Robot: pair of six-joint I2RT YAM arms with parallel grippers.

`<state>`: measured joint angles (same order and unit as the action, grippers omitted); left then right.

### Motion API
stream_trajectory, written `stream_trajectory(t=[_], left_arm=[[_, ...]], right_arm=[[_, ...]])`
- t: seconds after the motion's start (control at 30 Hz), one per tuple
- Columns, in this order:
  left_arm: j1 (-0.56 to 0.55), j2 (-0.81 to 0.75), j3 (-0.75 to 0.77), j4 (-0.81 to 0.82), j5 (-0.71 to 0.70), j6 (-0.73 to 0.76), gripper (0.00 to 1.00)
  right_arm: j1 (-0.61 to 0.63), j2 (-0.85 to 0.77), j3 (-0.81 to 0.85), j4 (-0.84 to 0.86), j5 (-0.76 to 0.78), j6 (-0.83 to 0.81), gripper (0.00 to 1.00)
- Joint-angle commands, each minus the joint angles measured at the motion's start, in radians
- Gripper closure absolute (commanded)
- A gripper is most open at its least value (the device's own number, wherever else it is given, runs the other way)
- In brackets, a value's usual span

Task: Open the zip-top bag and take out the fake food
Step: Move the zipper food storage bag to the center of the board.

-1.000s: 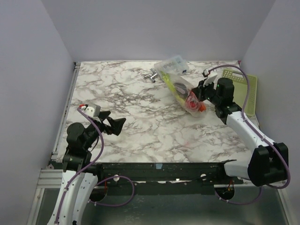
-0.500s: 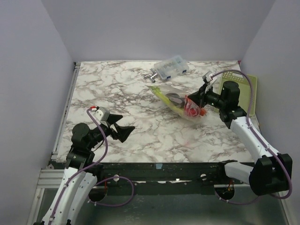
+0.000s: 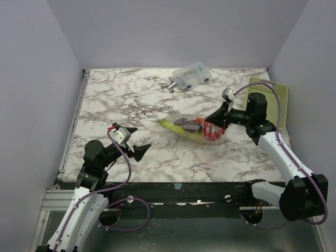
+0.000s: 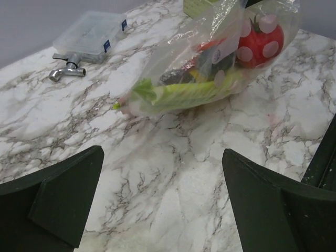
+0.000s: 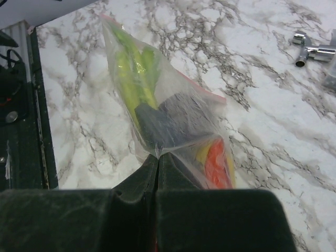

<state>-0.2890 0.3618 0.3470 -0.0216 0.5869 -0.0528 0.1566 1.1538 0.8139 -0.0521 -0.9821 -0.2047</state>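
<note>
Plastic zip-top bag (image 3: 191, 127): 1; clear box (image 3: 191, 75): 1; metal fitting (image 3: 168, 84): 1

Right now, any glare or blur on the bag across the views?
Top external: even light, zip-top bag small but sharp. Left wrist: sheen on the film hazes the fake food. Right wrist: bag sharp, the shut right gripper dark and soft up close.

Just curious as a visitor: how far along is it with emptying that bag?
Done: right gripper is shut on the clear crinkly plastic zip-top bag. In hand: left gripper, open, faces it, not touching. Left: opening it and removing the plastic toy foods, all inside.
</note>
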Motion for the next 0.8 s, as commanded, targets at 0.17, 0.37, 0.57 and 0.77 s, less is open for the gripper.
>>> stream_trajectory(t=[0.17, 0.37, 0.57, 0.77], left_arm=[[-0.007, 0.055, -0.002, 0.057, 0.069, 0.169, 0.02], [-0.009, 0.036, -0.037, 0.104, 0.089, 0.184, 0.01], [-0.020, 0.111, -0.017, 0.118, 0.125, 0.199, 0.12], [-0.100, 0.193, 0.015, 0.063, 0.070, 0.346, 0.21]], right_arm=[[-0.005, -0.039, -0.038, -0.049, -0.176, -0.135, 0.99], [-0.005, -0.052, -0.070, -0.069, -0.219, -0.194, 0.99], [-0.006, -0.062, -0.076, -0.090, -0.246, -0.227, 0.99], [-0.008, -0.067, -0.073, -0.114, -0.254, -0.252, 0.99]])
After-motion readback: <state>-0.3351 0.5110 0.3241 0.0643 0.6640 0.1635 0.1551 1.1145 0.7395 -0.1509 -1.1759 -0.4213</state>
